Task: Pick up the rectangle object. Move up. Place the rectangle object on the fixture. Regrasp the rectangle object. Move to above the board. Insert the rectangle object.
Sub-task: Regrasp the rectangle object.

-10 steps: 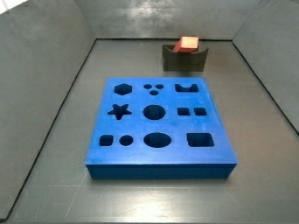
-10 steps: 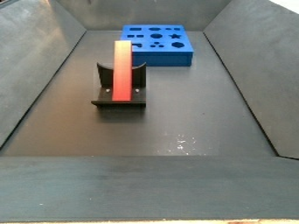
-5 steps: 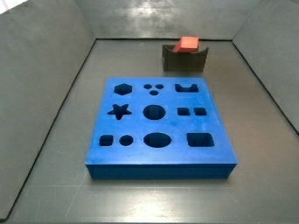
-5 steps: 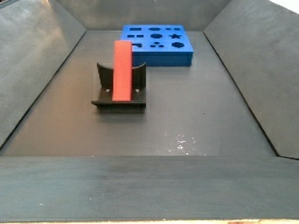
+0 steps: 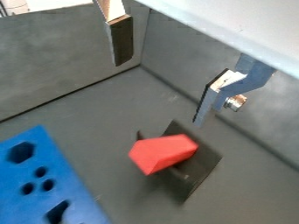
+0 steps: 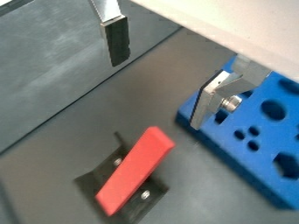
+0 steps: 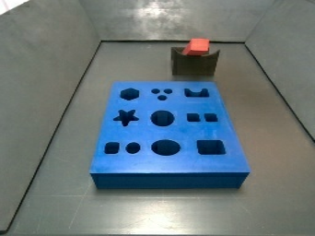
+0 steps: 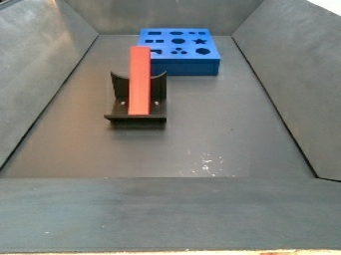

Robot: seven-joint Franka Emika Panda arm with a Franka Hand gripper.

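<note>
The block [image 8: 139, 79] rests in the fixture [image 8: 136, 104], apart from the board [image 7: 168, 134]. The jaws [image 5: 163, 66], spread and empty, hang above it.

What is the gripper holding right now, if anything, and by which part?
Nothing. The gripper hangs open above the rectangle object, which rests on the fixture; in both wrist views both fingers are clear of it.

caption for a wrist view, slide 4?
Open pincer above red-orange rectangular block resting on dark notched fixture.
</note>
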